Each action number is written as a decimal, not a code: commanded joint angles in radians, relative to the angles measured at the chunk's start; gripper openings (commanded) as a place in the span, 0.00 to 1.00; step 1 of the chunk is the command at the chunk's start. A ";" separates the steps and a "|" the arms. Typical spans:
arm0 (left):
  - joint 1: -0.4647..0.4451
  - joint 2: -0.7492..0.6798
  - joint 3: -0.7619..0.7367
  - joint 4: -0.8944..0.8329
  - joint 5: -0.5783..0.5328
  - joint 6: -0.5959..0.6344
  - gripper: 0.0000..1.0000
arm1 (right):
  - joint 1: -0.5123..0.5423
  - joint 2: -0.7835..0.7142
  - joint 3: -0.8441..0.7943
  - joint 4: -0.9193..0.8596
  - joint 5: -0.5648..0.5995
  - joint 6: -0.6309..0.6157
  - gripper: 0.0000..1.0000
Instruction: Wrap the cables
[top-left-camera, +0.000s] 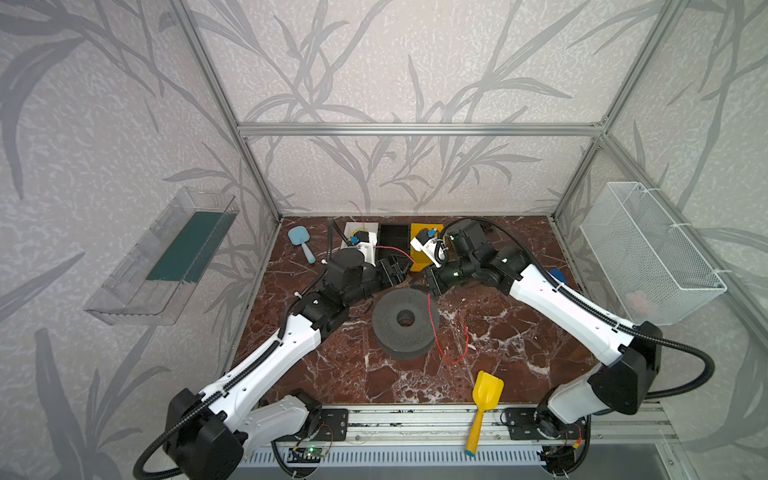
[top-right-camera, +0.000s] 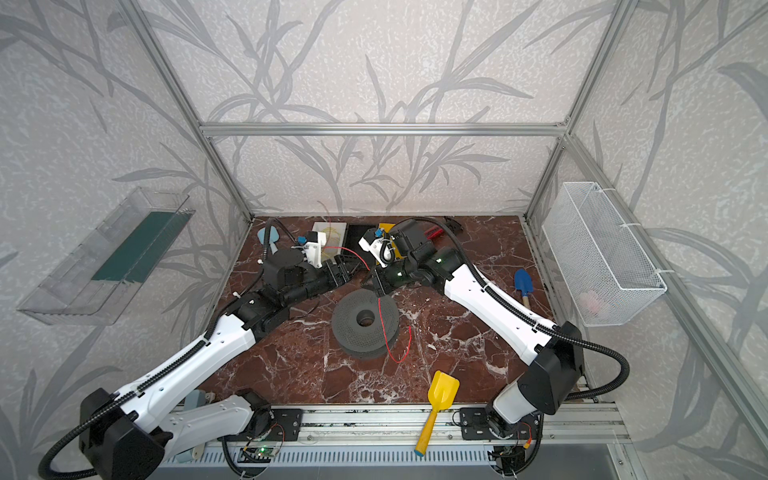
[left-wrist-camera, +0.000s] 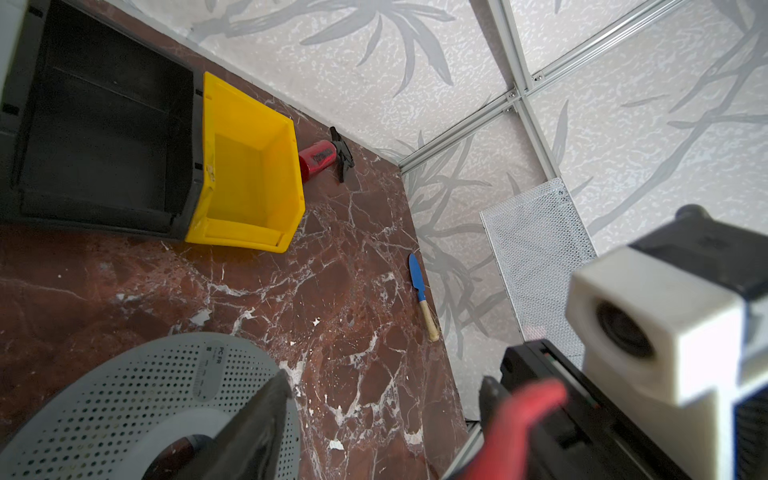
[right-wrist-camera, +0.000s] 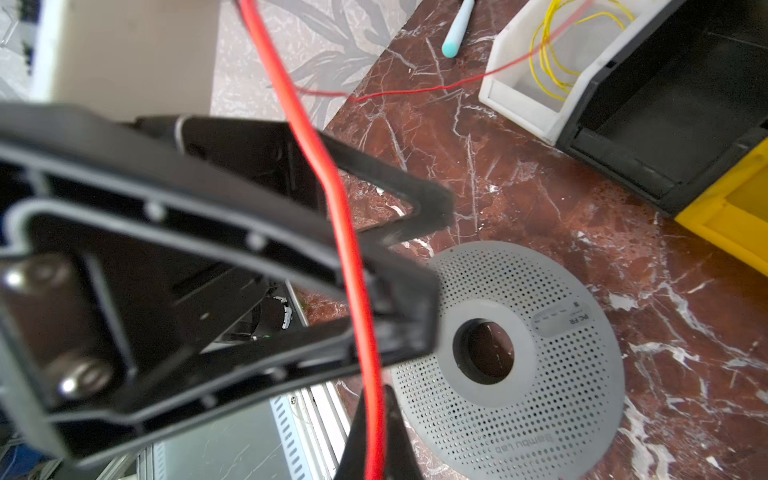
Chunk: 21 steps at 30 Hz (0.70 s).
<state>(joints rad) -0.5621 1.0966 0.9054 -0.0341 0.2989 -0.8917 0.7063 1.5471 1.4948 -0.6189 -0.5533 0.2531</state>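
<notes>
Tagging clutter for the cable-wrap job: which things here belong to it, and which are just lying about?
Job:
red cable, pinched in the right claw, crossing the open left claw
yellow cable in the white bin
grey spool, likely

Lying about:
yellow scoop
blue trowel
light-blue brush
red bottle
black bin
yellow bin
wire basket

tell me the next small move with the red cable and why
Probably close the left gripper on the red cable. Its jaws stand open with the cable crossing the gap in the right wrist view, while the right gripper is shut on it near the far edge of the grey spool. A second hold would likely let the arms start winding.
</notes>
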 joint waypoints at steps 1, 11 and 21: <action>-0.004 -0.045 -0.023 0.062 0.012 0.004 0.77 | -0.005 0.029 0.028 -0.015 -0.024 -0.006 0.00; -0.005 0.031 0.002 0.119 0.005 -0.001 0.74 | 0.010 0.041 0.038 -0.011 -0.051 0.006 0.00; -0.005 0.121 0.043 0.122 -0.011 -0.020 0.22 | 0.039 0.022 0.026 0.015 -0.104 -0.006 0.00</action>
<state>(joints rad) -0.5686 1.2041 0.9207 0.0971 0.3210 -0.9066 0.7288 1.6020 1.5059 -0.6277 -0.6067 0.2634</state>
